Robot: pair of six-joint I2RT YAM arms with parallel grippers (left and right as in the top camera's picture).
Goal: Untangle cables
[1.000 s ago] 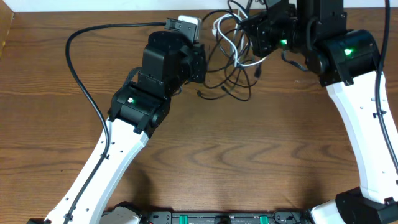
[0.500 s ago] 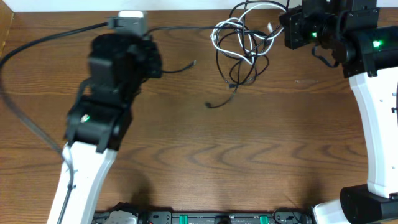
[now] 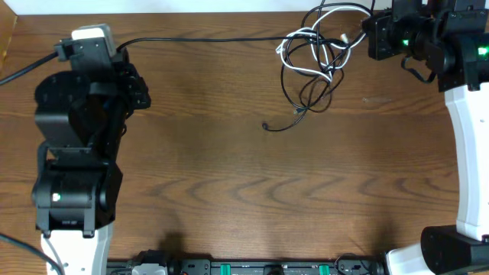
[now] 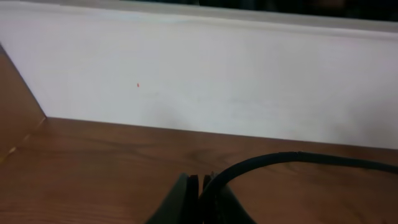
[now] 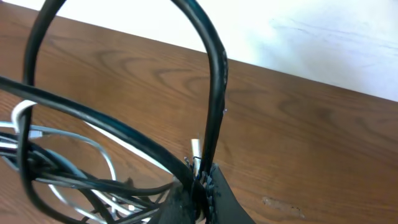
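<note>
A tangle of thin black cables (image 3: 317, 53) and a white cable (image 3: 294, 40) hangs at the back right of the table. One black cable (image 3: 206, 38) stretches taut from the tangle leftward to my left gripper (image 3: 126, 57), which is shut on it; it shows in the left wrist view (image 4: 280, 160) running right from the jaws (image 4: 202, 183). My right gripper (image 3: 367, 34) is shut on the tangle's black and white strands (image 5: 214, 112), jaws (image 5: 200, 177) closed around them. A loose black end with a plug (image 3: 267, 127) lies on the table.
The wooden table (image 3: 229, 176) ends at a white wall (image 4: 217, 74) along the back. A thicker black arm wire (image 3: 23, 70) leaves my left arm at the far left. The table's left edge is near my left arm.
My left gripper has pulled far to the left, drawing one black cable out of the tangle into a straight line. My right gripper has shifted right and back with the tangle.
</note>
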